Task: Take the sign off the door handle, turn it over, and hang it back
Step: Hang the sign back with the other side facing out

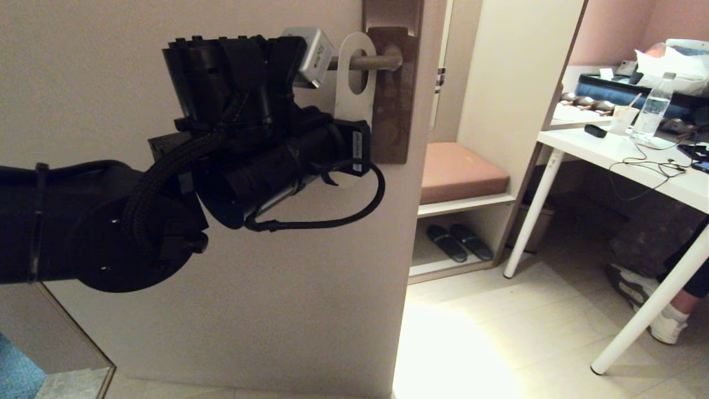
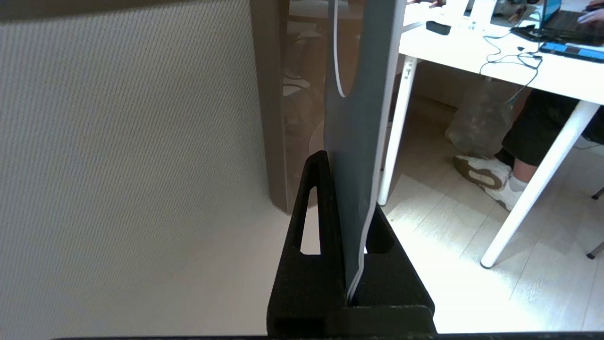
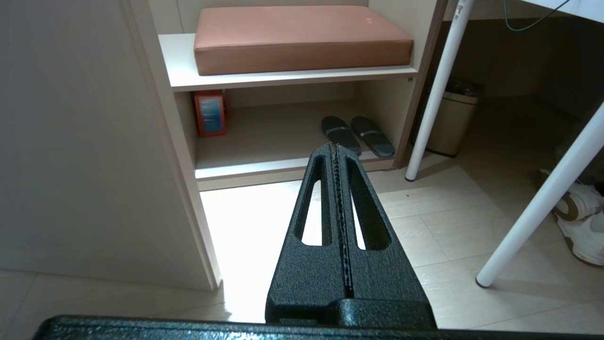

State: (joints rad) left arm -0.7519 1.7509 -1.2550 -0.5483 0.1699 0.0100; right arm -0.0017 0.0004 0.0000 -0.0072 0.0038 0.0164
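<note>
The sign (image 1: 354, 102) hangs on the door handle (image 1: 379, 60), and the lever passes through its oval hole. Its white side faces my head camera; its lower part is hidden behind my left arm (image 1: 249, 166). The handle sits on a tall brown backplate (image 1: 394, 111). In the left wrist view my left gripper (image 2: 351, 189) is shut on the sign's lower end, and the sign (image 2: 354, 118) stands edge-on with its blue-grey face showing. My right gripper (image 3: 335, 148) is shut and empty, low down over the floor, and out of the head view.
The door's edge (image 1: 410, 221) lies just right of the handle. Beyond it stand a shelf unit with a brown cushion (image 1: 460, 172) and slippers (image 1: 460, 242). A white desk (image 1: 637, 160) with a bottle (image 1: 653, 113) and cables stands at the right, with a person's shoe (image 1: 664, 327) under it.
</note>
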